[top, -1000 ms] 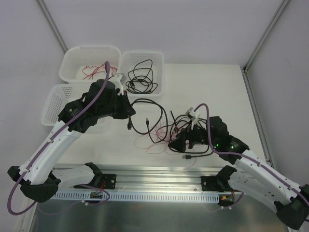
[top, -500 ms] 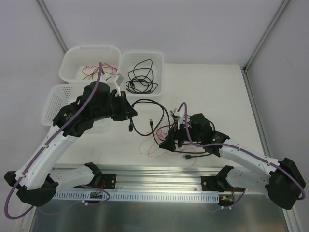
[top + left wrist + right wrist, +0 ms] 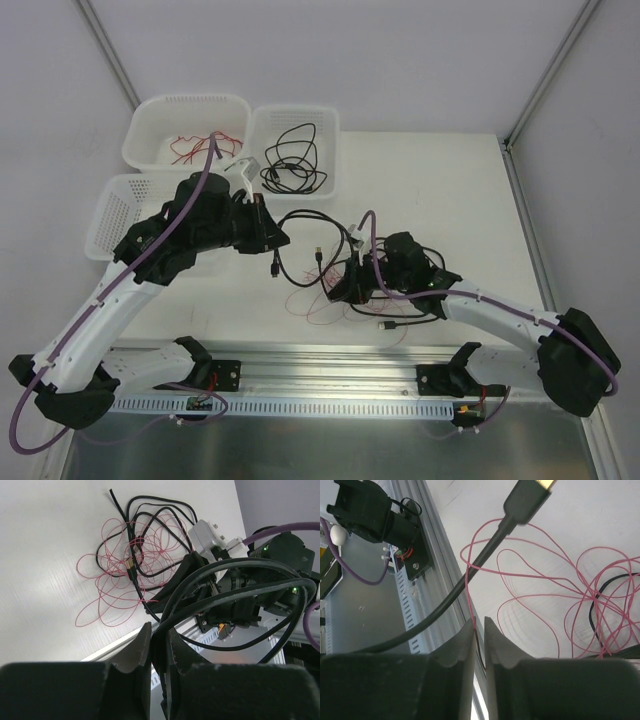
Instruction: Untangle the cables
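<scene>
The cables lie tangled at mid table: thin red wires (image 3: 308,306) (image 3: 107,587) looped through black cables (image 3: 400,322) (image 3: 150,510). My left gripper (image 3: 277,242) (image 3: 159,630) hangs above the table left of the tangle, shut on a black cable (image 3: 235,592) that loops back to the heap; one plug end dangles below it. My right gripper (image 3: 338,291) (image 3: 479,623) sits low at the tangle's left side, its jaws nearly together with a red wire (image 3: 468,587) running between them. A black cable with a gold-tipped plug (image 3: 526,496) crosses just ahead of the fingers.
Three white baskets stand at the back left: one (image 3: 190,101) holds red wires, one (image 3: 295,110) holds black cables, and a third (image 3: 112,215) lies partly under my left arm. An aluminium rail (image 3: 330,372) runs along the near edge.
My right arm has swung left and down onto the tangle, and its jaws have closed from wide open onto a red wire. The left gripper shifted slightly right, still gripping the black cable.
</scene>
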Robot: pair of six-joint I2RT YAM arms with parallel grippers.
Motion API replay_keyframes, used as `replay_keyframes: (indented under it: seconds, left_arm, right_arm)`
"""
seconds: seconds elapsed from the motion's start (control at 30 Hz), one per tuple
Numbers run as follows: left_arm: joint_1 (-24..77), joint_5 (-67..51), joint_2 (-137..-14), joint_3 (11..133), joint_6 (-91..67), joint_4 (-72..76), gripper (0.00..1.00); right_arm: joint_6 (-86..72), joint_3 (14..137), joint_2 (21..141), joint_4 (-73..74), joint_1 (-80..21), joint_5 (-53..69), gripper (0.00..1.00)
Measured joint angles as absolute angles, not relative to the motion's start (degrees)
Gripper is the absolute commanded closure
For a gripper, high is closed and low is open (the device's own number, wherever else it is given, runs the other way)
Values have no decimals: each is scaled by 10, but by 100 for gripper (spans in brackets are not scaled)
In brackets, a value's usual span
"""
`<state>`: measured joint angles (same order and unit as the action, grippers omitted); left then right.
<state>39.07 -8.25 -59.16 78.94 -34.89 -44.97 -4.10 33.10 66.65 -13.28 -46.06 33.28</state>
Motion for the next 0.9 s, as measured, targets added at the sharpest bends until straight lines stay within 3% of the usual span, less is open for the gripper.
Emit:
replay_keyframes:
  seconds: [0.3,0.9]
  left_arm:
    - [398,-129,-566,747,-368,-439,100]
    - [413,-163,-555,651,-373,-430,100]
  right_arm:
    - [-40,359,697,-140,-460,319,98]
    - [-29,421,700,-109,-442,248,99]
